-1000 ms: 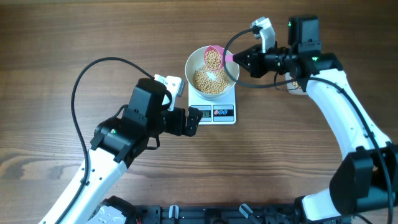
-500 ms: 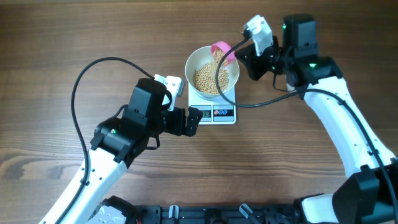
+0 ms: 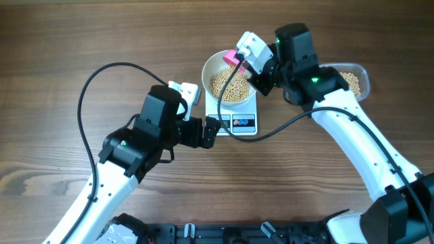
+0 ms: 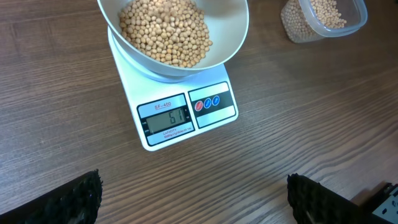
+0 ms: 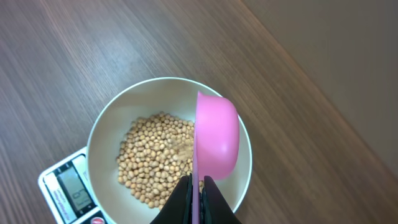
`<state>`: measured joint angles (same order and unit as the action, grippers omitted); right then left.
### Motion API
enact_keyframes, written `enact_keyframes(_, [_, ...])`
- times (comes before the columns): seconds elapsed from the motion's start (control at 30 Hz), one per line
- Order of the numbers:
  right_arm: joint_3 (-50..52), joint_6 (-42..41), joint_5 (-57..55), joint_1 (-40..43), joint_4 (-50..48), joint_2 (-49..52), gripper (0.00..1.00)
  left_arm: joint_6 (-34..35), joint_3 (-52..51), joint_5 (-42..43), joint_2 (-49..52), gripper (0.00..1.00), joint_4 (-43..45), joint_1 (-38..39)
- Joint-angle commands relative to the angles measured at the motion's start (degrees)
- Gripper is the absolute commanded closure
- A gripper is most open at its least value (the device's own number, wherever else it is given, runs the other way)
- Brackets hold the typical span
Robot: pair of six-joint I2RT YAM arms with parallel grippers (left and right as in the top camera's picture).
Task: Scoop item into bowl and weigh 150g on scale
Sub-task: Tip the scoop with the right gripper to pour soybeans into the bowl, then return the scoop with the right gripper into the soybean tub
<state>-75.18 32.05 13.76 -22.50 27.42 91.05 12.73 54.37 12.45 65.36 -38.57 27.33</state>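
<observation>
Beans (image 4: 165, 31) are lying in the bowl (image 4: 238, 26) on the scale (image 4: 186, 121); right gripper (image 5: 199, 194) is clamping a tipped pink scoop (image 5: 216, 134) above them; left gripper (image 4: 193, 198) is holding its jaws apart.

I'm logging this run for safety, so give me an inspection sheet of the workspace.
Surface: wood table, bare.
Job's things: bowl on scale, part full of beans; display lit; clear tub of more beans right of the scale.
Clutter: nothing seen.
Grippers: left gripper open, empty, by the scale; right gripper shut on pink scoop, tipped over the bowl.
Cables: left cable loops over the table; right cable drapes across bowl and scale.
Surroundings: black rail at near edge.
</observation>
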Motion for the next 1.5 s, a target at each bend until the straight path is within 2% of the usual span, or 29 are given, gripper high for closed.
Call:
enact_keyframes(0.0, [-0.13, 3.43, -3.43, -0.59, -0.96, -2.40, 0.96, -0.31, 0.00, -0.09, 0.33, 0.00, 0.17, 0.31])
enact_keyframes(0.4, [-0.13, 2.91, -0.61, -0.70, -0.70, -6.10, 0.96, -0.31, 0.00, -0.09, 0.33, 0.00, 0.17, 0.31])
enact_keyframes(0.5, [-0.13, -4.61, 1.38, -0.68, 0.68, -6.08, 0.96, -0.31, 0.00, -0.09, 0.33, 0.00, 0.17, 0.31])
enact_keyframes(0.67, [-0.13, -23.28, 2.08, -0.09, 2.38, -6.08, 0.96, -0.31, 0.00, -0.09, 0.33, 0.00, 0.17, 0.31])
enact_keyframes(0.77, [-0.13, -26.47, 7.26, 1.97, 2.10, -6.10, 0.96, -0.31, 0.00, -0.09, 0.33, 0.00, 0.17, 0.31])
enact_keyframes(0.93, [-1.38, -32.41, 17.68, 11.06, 1.57, -6.32, 0.96, -0.31, 0.00, -0.09, 0.33, 0.00, 0.17, 0.31])
enact_keyframes(1.1, [-2.23, -37.16, 22.40, 23.37, 1.29, -6.32, 0.96, -0.31, 0.00, -0.09, 0.33, 0.00, 0.17, 0.31])
enact_keyframes(1.37, [-2.23, -35.89, 22.25, 40.92, 7.56, -6.29, 0.96, -0.31, 0.00, -0.09, 0.33, 0.00, 0.17, 0.31])
enact_keyframes(1.47, [-2.21, -29.59, 20.68, 44.39, 12.52, -6.29, 0.96, -0.31, 0.00, -0.09, 0.33, 0.00, 0.17, 0.31])
